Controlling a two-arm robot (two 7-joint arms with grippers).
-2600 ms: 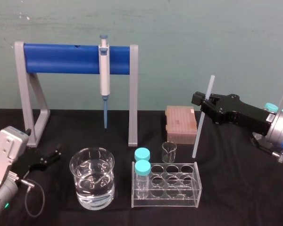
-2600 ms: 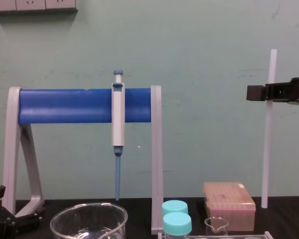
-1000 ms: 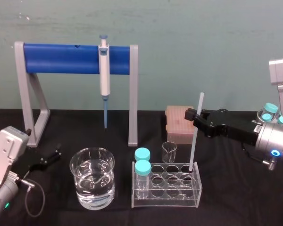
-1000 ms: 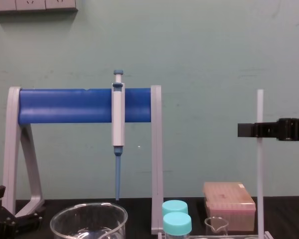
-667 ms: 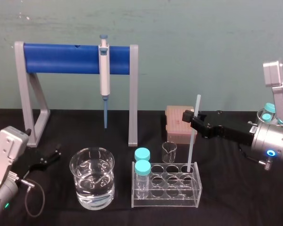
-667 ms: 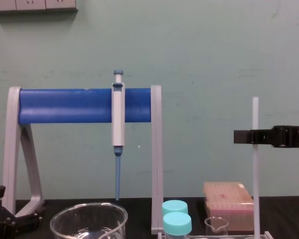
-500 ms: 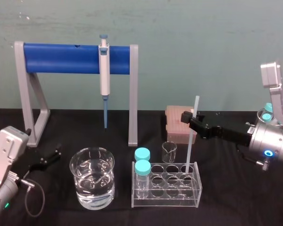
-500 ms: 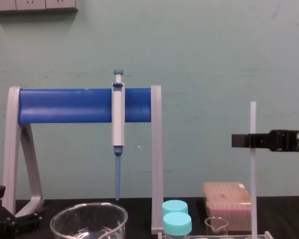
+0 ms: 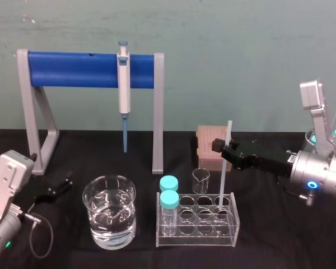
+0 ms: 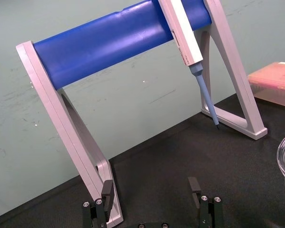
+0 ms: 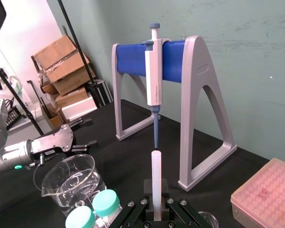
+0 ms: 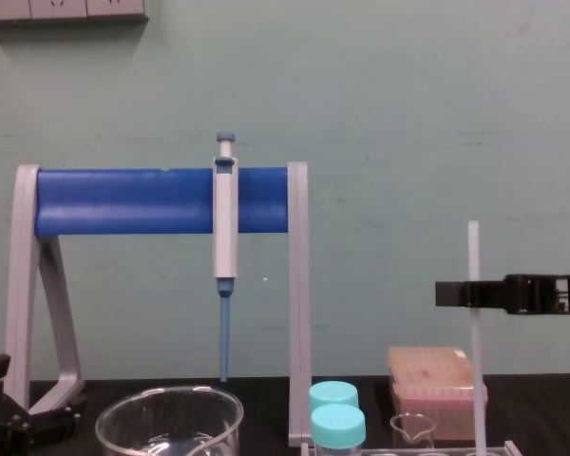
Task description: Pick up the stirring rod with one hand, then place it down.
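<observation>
Black tabletop, green wall behind. Right of centre, the right gripper (image 9: 226, 148) pinches the stirring rod (image 9: 223, 179) upright, its lower end inside a right-hand hole of the clear rack (image 9: 197, 235) (apparently to stand it there). The left gripper (image 9: 53, 188) rests lower left, fingers spread, empty.

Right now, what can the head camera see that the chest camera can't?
Head view: the stirring rod dips into the clear rack at its right end. Chest view: white wall sockets up top. Both: the right gripper shut on the upright rod, the pipette hanging on the blue stand, and the left gripper parked open, far left.
</observation>
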